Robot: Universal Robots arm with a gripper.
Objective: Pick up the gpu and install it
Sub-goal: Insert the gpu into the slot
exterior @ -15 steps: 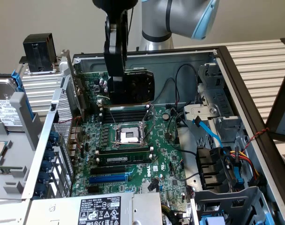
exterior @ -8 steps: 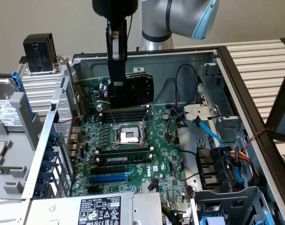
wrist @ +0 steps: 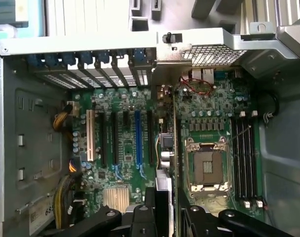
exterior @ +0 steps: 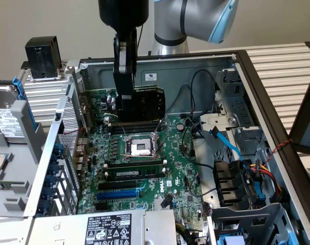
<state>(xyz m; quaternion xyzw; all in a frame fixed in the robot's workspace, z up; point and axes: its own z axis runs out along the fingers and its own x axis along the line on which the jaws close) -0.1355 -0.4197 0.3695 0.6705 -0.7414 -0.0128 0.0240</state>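
My gripper (exterior: 128, 104) hangs over the far part of the open computer case and is shut on the gpu (exterior: 149, 103). The gpu's black heatsink block faces the exterior view's near side. It is held on edge just above the green motherboard (exterior: 145, 176), beyond the CPU socket (exterior: 138, 148). In the wrist view the gpu (wrist: 168, 148) shows edge-on, running from between my fingers (wrist: 145, 217) toward its silver bracket (wrist: 165, 79) at the case's rear slot openings. It sits between the blue expansion slot (wrist: 137, 138) and the CPU socket (wrist: 205, 165). Whether it touches the board I cannot tell.
Memory slots (wrist: 243, 158) lie beyond the socket. The power supply (exterior: 104, 229) is at the near edge. Black fan shrouds and blue, red and yellow cables (exterior: 247, 176) crowd the exterior view's right. A hinged drive bay (exterior: 7, 127) stands outside the case on the left.
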